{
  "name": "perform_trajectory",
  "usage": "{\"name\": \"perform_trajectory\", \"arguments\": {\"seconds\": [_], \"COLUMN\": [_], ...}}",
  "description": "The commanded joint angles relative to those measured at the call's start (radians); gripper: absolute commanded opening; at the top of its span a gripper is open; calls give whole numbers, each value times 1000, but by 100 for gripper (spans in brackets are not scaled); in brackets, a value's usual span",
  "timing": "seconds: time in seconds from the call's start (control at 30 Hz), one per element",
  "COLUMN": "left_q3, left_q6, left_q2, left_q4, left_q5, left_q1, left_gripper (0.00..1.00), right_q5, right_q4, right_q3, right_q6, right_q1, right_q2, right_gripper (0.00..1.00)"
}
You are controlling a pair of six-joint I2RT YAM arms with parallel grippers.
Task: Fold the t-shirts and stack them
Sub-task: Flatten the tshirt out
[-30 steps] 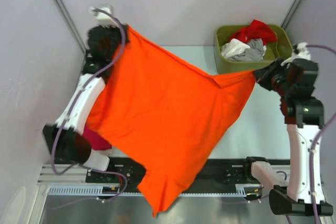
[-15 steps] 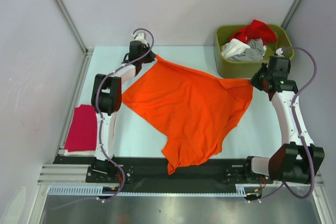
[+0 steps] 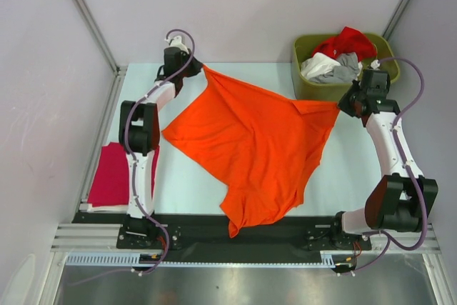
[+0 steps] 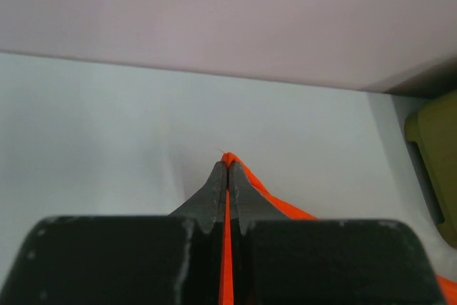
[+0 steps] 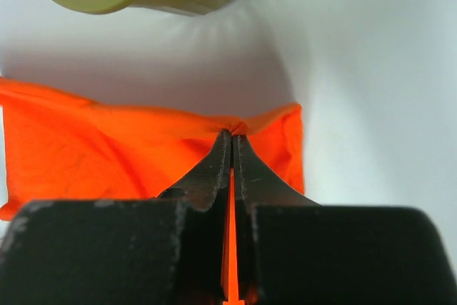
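- T-shirts, starting at my far left: the magenta-red t-shirt (image 3: 108, 173) lies flat at the left edge of the surface (image 3: 343, 169), beside the left arm's base and well apart from the rest.
- Left tool (image 3: 201, 69) is out at the far-left part of the surface, near the back wall. On my left wrist camera its tips are pressed together on a thin orange edge of cloth, so it is clamped on the orange t-shirt (image 3: 250, 141).
- That orange t-shirt takes up the middle of the surface. Its far edge is drawn into a line between the two tools, and its near end droops over the front edge onto the black rail.
- Right tool (image 3: 341, 103) sits just in front of the bin. My right wrist view shows its tips closed on a bunched corner of the orange t-shirt.
- Olive-green bin (image 3: 296, 85) stands at the far-right corner, and piled in it are a red t-shirt (image 3: 350, 39), a white t-shirt (image 3: 316, 66) and a grey t-shirt (image 3: 345, 71).
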Motion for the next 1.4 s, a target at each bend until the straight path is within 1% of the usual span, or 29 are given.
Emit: {"name": "perform_trajectory", "arguments": {"seconds": [0.0,0.1,0.23,0.3,0.37,0.47,0.5,0.6,0.7,0.73,0.77,0.83,0.87,0.9,0.93,0.97,1.07,1.1,1.37], "left_q3": [96,108,102,108,136,163,166,150,76,29,10,-5,-5,-5,-7,-8,-10,-7,65], "left_q6": [-13,-16,-39,-49,-61,-87,-107,-147,-148,-144,-130,-61,-40,-1,16,28,56,69,106], "left_q2": [-50,-64,-113,-151,-174,-243,-280,-352,-493,-573,-619,-696,-773,-811,-855,-927,-1029,-1088,-1282], "left_q4": [1,-21,-52,-53,-73,-81,-84,-84,-98,-113,-121,-179,-209,-228,-242,-268,-294,-302,-359], "left_q5": [25,48,64,96,98,103,107,123,131,123,112,92,71,60,48,34,-21,-43,-141], "left_q1": [31,33,37,36,37,36,36,34,34,34,34,36,37,37,37,39,40,40,40], "left_gripper": [0,0,0,0,0,0,0,1,0,0,0,0,0,0,0,0,0,0,0], "right_q5": [21,19,12,14,2,-37,-49,-72,-90,-97,-109,-121,-123,-121,-121,-110,-101,-97,-104], "right_q4": [38,35,28,46,78,156,204,323,415,439,460,506,515,528,528,563,583,589,618], "right_q3": [44,27,67,128,183,326,405,514,576,599,605,619,622,624,621,615,618,621,642], "right_q6": [14,23,24,35,53,76,79,86,90,95,95,98,95,86,81,76,64,58,21], "right_q1": [23,36,43,43,43,44,47,53,53,53,53,53,53,53,53,53,46,43,38], "right_q2": [-6,-26,-38,-35,-23,37,74,111,137,132,126,105,76,59,40,-1,-58,-97,-306], "right_gripper": [0,0,0,0,0,0,0,0,0,0,0,0,0,0,0,0,0,0,0]}}
